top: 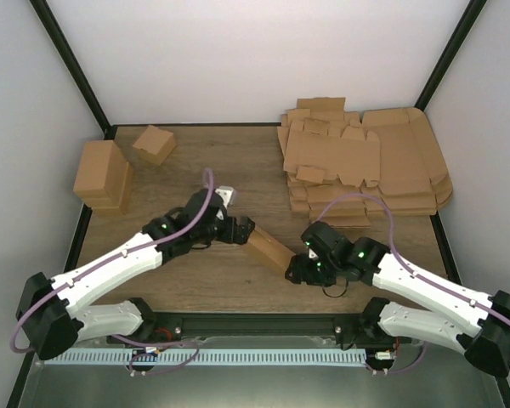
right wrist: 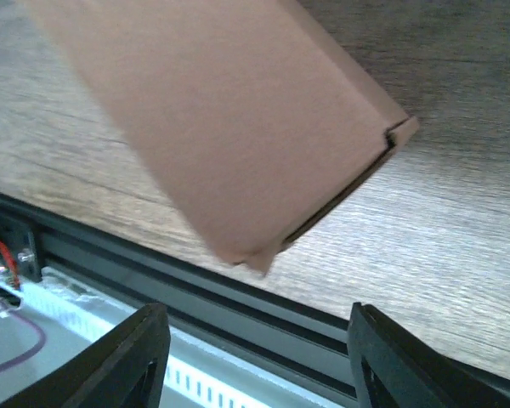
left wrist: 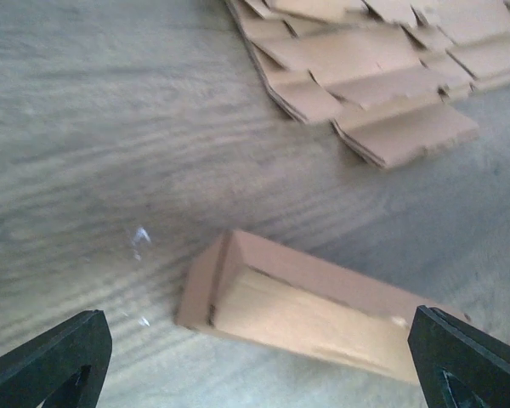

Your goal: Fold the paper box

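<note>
The paper box (top: pixel 268 249) strikes me as light and fairly stiff along its length but easy to dent across a broad face, being thin brown card. I'd expect it to skid on the wood if pushed from one side only. I would take it across its two long walls near the middle, or pin one end while the other is worked, and keep off the end flaps (the corner tab in the right wrist view looks barely tucked). It is a small oblong, closed form, plain brown, with crisp creases down its long edges. The left wrist view shows a narrow end panel with a dark slit at the seam, and the right wrist view shows one corner standing slightly proud with a small gap. It lies on the table (top: pixel 229 161) near the front edge, slanting from upper left to lower right in the overhead view, between the two arms. The left gripper (top: pixel 242 231) sits at its upper-left end, spread wide and gripping nothing. The right gripper (top: pixel 296 270) is at the lower-right end, parted too, with the card ahead of its fingers rather than pinched. Farther off, a stack of flat cardboard blanks (top: pixel 365 166) fills the far right corner, and some small brown boxes (top: pixel 102 174) stand at the far left.
</note>
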Controlling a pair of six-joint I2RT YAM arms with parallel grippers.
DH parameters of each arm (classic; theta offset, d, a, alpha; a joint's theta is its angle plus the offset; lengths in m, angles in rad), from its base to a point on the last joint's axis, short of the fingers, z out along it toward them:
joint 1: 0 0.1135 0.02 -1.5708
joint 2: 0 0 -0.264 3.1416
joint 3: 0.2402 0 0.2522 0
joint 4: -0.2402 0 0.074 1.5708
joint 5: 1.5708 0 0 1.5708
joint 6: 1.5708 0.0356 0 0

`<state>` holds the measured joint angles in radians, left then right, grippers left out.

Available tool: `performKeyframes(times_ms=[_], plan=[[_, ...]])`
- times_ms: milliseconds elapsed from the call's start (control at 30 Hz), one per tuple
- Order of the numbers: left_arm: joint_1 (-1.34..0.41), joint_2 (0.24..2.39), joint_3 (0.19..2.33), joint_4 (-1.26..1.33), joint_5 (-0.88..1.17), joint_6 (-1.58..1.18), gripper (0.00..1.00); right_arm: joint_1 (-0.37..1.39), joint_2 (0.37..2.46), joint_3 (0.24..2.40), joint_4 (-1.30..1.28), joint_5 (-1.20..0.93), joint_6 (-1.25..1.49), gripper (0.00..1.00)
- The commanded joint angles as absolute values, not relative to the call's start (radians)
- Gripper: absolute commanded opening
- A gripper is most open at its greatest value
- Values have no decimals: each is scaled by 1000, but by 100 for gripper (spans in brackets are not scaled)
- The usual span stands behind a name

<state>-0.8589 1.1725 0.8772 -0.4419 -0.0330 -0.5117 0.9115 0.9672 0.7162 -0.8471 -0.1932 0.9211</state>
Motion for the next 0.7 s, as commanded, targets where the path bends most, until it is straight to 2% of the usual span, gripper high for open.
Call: performKeyframes(times_ms=[0,167,200,233,333,433,467,533,667], plan=[[-718,1193,943,-439,142,-452,99,911,924,793,-850,-258,858,62],[-630,1256,971,-410,259,-416,95,910,926,857,-875,-268,835,71],[-615,1268,974,-399,296,-415,87,909,919,866,-869,-266,840,71],[-602,1284,978,-391,339,-412,73,902,908,869,-849,-269,846,68],[-585,1319,1007,-379,440,-404,39,859,872,847,-719,-332,874,39],[-583,1337,1023,-330,525,-417,8,839,845,795,-536,-400,921,16],[-583,1347,1029,-309,557,-424,4,831,844,776,-476,-420,931,13],[-583,1374,1036,-269,625,-437,4,800,855,744,-387,-468,938,7],[-583,1438,1042,-236,653,-426,4,740,896,697,-222,-586,933,3]])
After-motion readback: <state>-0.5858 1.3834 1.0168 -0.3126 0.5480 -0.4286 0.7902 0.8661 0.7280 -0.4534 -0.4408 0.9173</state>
